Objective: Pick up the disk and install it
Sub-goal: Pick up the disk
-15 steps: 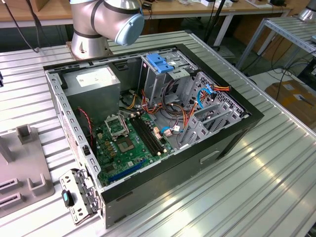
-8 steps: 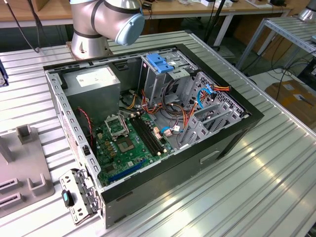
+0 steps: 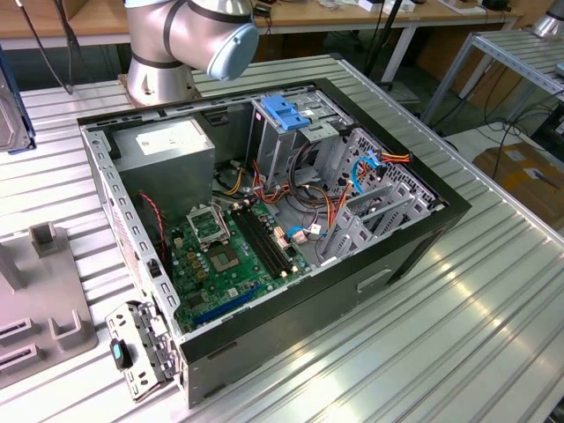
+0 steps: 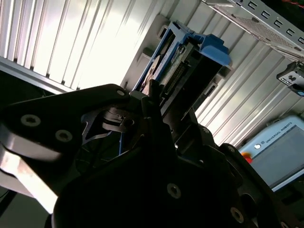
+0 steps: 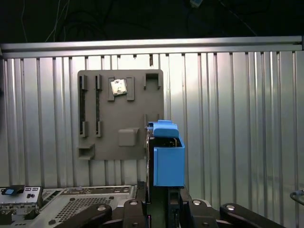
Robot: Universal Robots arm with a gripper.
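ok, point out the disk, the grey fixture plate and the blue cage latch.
disk (image 5: 168,166), first wrist view, blue plastic side.
grey fixture plate (image 5: 121,114), first wrist view, bare centre.
blue cage latch (image 3: 286,110), exterior view, top face.

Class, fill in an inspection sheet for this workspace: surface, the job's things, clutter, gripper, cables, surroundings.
Surface: ribbed metal table carrying an open computer case.
Job's things: the disk, blue-railed, held outside the case; drive cage's blue latch inside the case.
Clutter: grey holder plate on the table, with a small square metal part on it.
Gripper: gripper shut on the disk.
Cables: red, orange and blue wires inside the case.
Surroundings: wooden benches; cardboard box on the floor.
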